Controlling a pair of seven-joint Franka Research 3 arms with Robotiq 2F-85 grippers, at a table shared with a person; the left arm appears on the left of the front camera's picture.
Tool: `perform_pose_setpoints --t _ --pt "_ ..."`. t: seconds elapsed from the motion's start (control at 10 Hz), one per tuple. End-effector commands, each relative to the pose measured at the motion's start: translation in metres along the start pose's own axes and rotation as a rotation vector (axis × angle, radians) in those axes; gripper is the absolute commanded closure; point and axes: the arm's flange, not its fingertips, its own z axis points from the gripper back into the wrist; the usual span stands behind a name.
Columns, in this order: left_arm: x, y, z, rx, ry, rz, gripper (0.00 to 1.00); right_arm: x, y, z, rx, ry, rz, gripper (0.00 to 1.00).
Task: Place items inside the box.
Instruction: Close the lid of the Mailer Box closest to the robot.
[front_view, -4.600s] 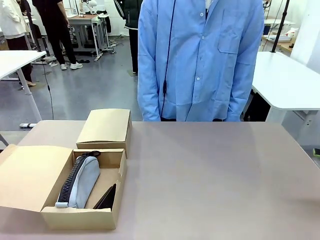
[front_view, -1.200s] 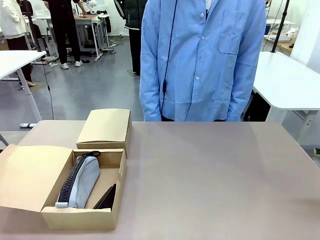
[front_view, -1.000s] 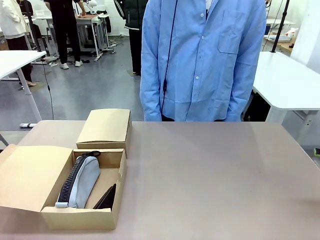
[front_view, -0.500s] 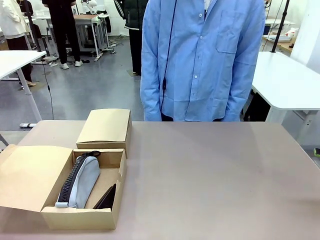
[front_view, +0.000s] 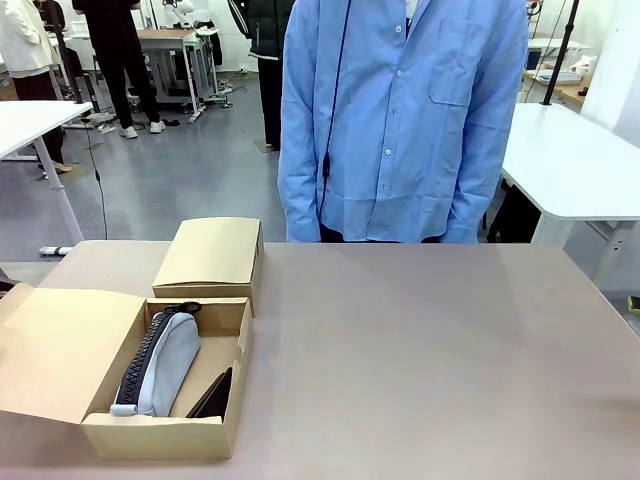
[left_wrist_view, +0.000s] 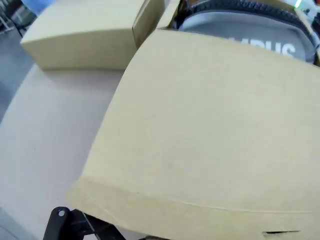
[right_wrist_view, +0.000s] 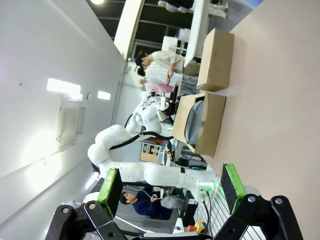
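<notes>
The open cardboard box (front_view: 160, 438) stands at the table's near left, its lid flap (front_view: 55, 350) lying open to the left. Inside lies the grey zip pouch (front_view: 165, 362). A dark flat item (front_view: 214, 393) leans against the box's right wall. In the left wrist view the flap (left_wrist_view: 210, 130) is very close and the pouch (left_wrist_view: 250, 30) shows its "CAMPUS" print beyond it. A black part of my left gripper (left_wrist_view: 62, 224) shows under the flap's edge, with its fingers hidden. My right gripper (right_wrist_view: 170, 185) is open and holds nothing, far from the box (right_wrist_view: 207, 125).
A closed cardboard box (front_view: 210, 255) stands just behind the open one. A person in a blue shirt (front_view: 400, 120) stands at the table's far edge with hands out of view. The brown table (front_view: 430, 360) stretches bare to the right.
The person has swayed slightly. Nothing on the table has moved.
</notes>
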Motion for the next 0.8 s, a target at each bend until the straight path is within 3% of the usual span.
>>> perform_pose_setpoints --t 0.0,0.7 --pt "0.010 -0.007 0.010 0.030 -0.128 -0.011 0.00 -0.001 0.005 0.001 0.008 0.001 -0.004 0.00" --pt "0.095 -0.047 -0.006 -0.015 -0.325 -0.102 0.00 -0.001 0.005 0.001 0.008 0.001 -0.004 0.00"
